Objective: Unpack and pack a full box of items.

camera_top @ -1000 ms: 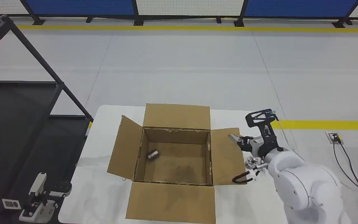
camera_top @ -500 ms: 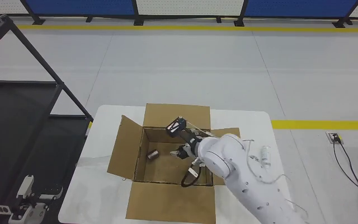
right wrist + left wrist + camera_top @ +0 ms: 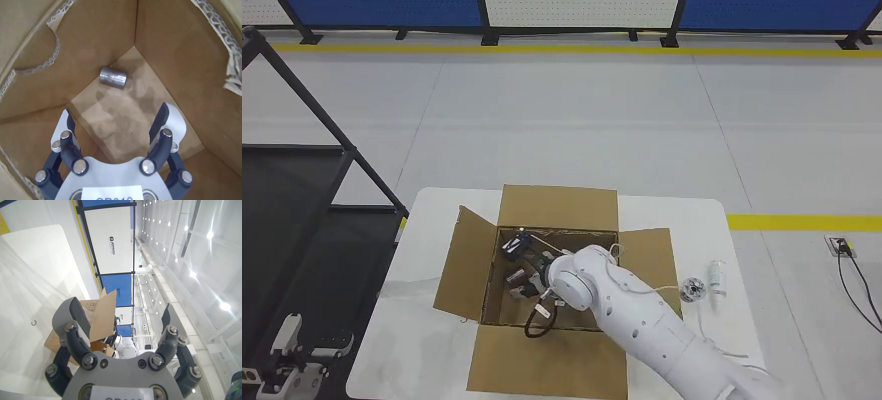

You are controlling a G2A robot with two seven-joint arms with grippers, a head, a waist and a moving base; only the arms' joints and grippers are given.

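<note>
Table [image 3: 692, 230]: one, white; the box is set at its middle.
Box [image 3: 559, 205]: one, cardboard, with all four flaps folded out and the top open.
Right claw [image 3: 115, 108]: lowered inside the box at its far left, above the floor. The fingers are spread wide and nothing is held or touched. The cylinder is seen just ahead of the fingertips, apart from them.
Left claw [image 3: 121, 306]: kept well apart from the box, which is seen from the side beyond it. The fingers are spread wide and nothing is held.
Cylinder [image 3: 113, 77]: one, short, grey metal. It is laid on its side on the box floor, close to the far left corner. Its long axis is flat along the floor and askew to both walls of that corner. Whether it is hollow cannot be told.
Loose items: two are seen on the table right of the box, a round silver piece [image 3: 692, 290] and a white tube [image 3: 716, 275], near each other.
</note>
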